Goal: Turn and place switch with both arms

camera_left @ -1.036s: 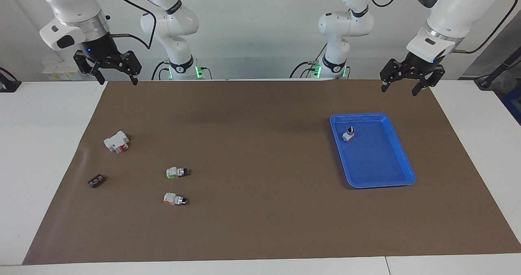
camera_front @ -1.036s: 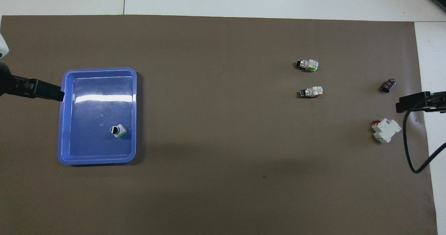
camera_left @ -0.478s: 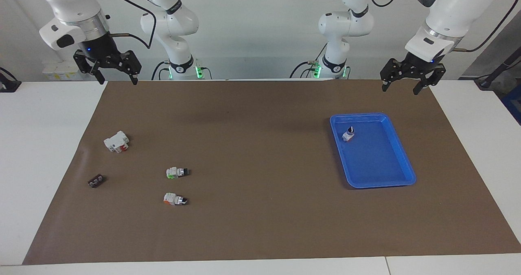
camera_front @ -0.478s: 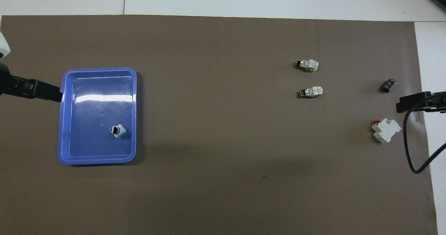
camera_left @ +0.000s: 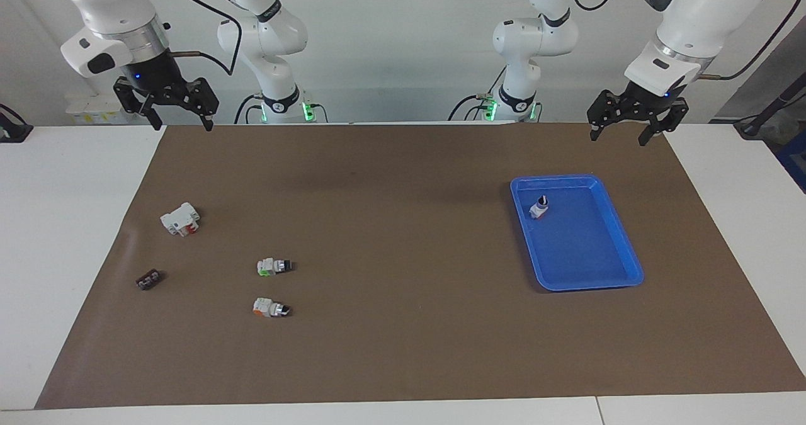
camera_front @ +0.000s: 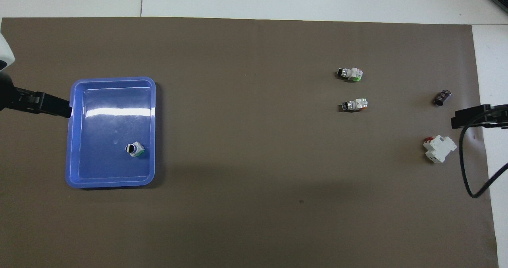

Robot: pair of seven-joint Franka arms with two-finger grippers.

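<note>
Table: white, with a brown mat (camera_left: 403, 349) over most of it.
Switch: the switch (camera_left: 538, 208) stands knob-up in the blue tray (camera_left: 620, 249), in the tray's corner nearest the robots; it looks placed.
Handling: probably light, rigid, smooth plastic; best pinched across the white body, below the knob.
Left gripper: the left gripper (camera_left: 620, 134) hangs empty, fingers spread, above the mat's edge.
Right gripper: the right gripper (camera_left: 179, 119) likewise spread and empty, waiting.
Others: orange-ended switch (camera_left: 271, 307), lime-cornered switch (camera_left: 274, 266).
</note>
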